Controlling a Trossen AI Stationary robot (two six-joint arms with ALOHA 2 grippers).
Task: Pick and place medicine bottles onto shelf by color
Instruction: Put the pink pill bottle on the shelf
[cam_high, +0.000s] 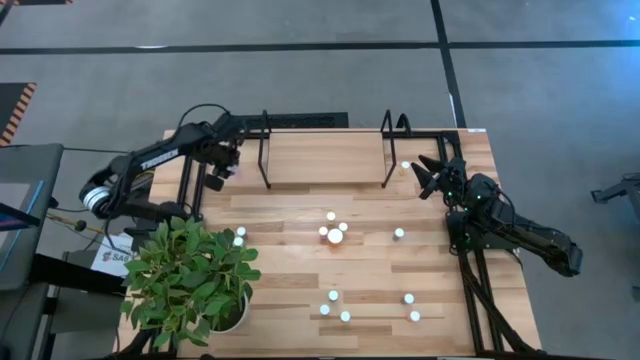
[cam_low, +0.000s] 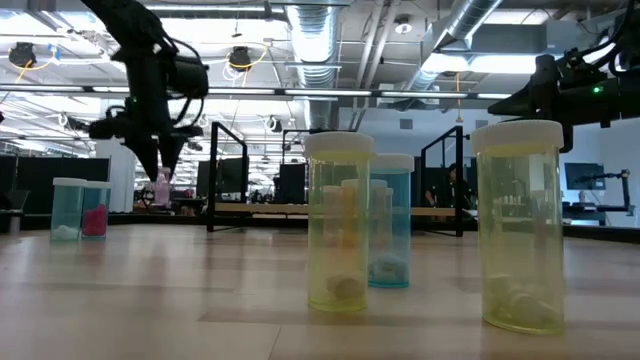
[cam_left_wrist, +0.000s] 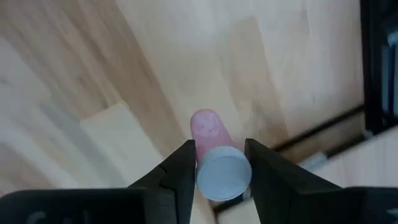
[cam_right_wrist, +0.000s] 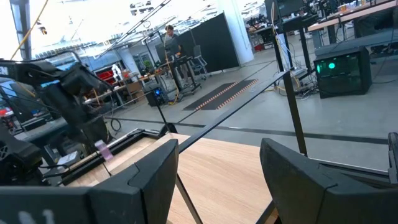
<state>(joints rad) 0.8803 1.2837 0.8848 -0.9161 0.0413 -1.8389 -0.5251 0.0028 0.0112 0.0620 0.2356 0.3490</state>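
Observation:
My left gripper (cam_high: 232, 163) hangs by the left end of the shelf (cam_high: 325, 158), shut on a small pink medicine bottle (cam_left_wrist: 208, 127) with a pale cap. The low view shows that bottle (cam_low: 162, 188) clear of the tabletop. Several more bottles stand on their bases on the table: a cluster (cam_high: 334, 233) at the middle, others (cam_high: 335, 305) toward the near edge. Close to the low camera stand two yellowish bottles (cam_low: 340, 220) (cam_low: 518, 225) and a teal one (cam_low: 392, 225). My right gripper (cam_high: 430, 176) waits open by the shelf's right end. My left gripper pinches the pink bottle at its capped top (cam_left_wrist: 224, 175) between its two fingers (cam_left_wrist: 183, 165). The fingers come from above, pointing steeply down. The bottle hangs below them, slightly tilted, lifted clear of the table.
A potted plant (cam_high: 190, 275) fills the table's near left corner. Two teal bottles (cam_low: 68, 208), one with pink contents (cam_low: 95, 210), stand together at the left in the low view. One bottle (cam_high: 406, 166) stands by the shelf's right end. A person (cam_right_wrist: 169, 37) is far off in the room.

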